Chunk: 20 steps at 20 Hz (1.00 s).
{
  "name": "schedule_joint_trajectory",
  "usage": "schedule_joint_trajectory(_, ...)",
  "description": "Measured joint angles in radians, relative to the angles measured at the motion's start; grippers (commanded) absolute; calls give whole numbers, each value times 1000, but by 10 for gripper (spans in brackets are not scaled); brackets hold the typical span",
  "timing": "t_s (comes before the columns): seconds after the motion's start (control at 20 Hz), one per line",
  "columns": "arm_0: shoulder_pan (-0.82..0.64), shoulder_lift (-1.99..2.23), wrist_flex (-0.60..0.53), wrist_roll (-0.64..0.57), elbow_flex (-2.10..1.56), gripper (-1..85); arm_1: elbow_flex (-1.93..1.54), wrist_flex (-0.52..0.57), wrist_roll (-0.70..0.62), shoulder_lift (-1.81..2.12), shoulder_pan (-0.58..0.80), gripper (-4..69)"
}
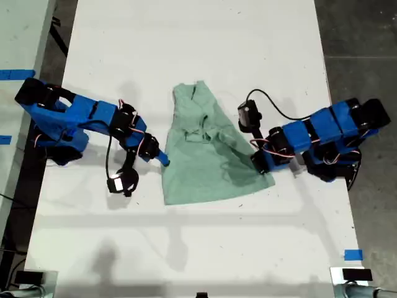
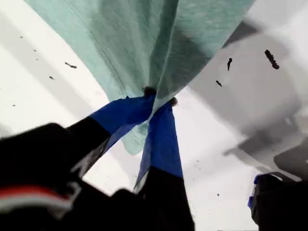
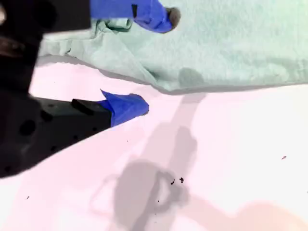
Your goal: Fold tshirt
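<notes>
Pinching tshirt edge, my first gripper

Both my arms are blue printed shells with black servos, thin red-and-white wires, black cables, and blue-taped fingertips.

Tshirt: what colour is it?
The tshirt is plain pale mint green; the exterior view shows it best.

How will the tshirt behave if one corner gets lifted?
The tshirt is probably floppy: it drapes in folds from my first gripper. Likely light, since that small pinch raises it. Pushed, it would likely bunch; it already lies creased on the table.
</notes>
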State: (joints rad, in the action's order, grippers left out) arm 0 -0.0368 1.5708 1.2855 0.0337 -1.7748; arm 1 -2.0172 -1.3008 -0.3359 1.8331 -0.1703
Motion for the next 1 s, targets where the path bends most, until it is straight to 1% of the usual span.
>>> schedule_joint_trajectory(0.05, 0, 2, 0, 0, 0, 239, 67, -23, -11, -26, 0, -8)
schedule_joint_trajectory(0.2, 0, 12, 0, 6, 0, 240, 298, -23, -41, -195, 5, -8)
schedule_joint_trajectory(0.35, 3, 21, 0, 14, 0, 240, 575, -18, -63, -457, 14, -8)
schedule_joint_trajectory(0.4, 6, 21, 0, 18, 0, 240, 644, -5, -64, -541, 15, -8)
schedule_joint_trajectory(0.5, 9, 21, 0, 26, 0, 240, 678, 63, -52, -666, 15, -2)
schedule_joint_trajectory(0.55, 11, 21, 0, 28, 0, 239, 678, 104, -38, -721, 20, 66)
schedule_joint_trajectory(0.6, 12, 21, 0, 28, 0, 239, 680, 130, -25, -770, 28, 178)
schedule_joint_trajectory(0.7, 17, 21, 9, 31, 0, 239, 710, 133, -21, -815, 43, 244)
schedule_joint_trajectory(0.75, 17, 21, 12, 31, 0, 240, 729, 133, -18, -819, 44, 260)
schedule_joint_trajectory(0.85, 17, 25, 20, 34, 0, 241, 758, 117, -23, -827, 44, 259)
schedule_joint_trajectory(1.0, 17, 91, 46, 38, 0, 242, 847, -43, -34, -811, 41, 257)
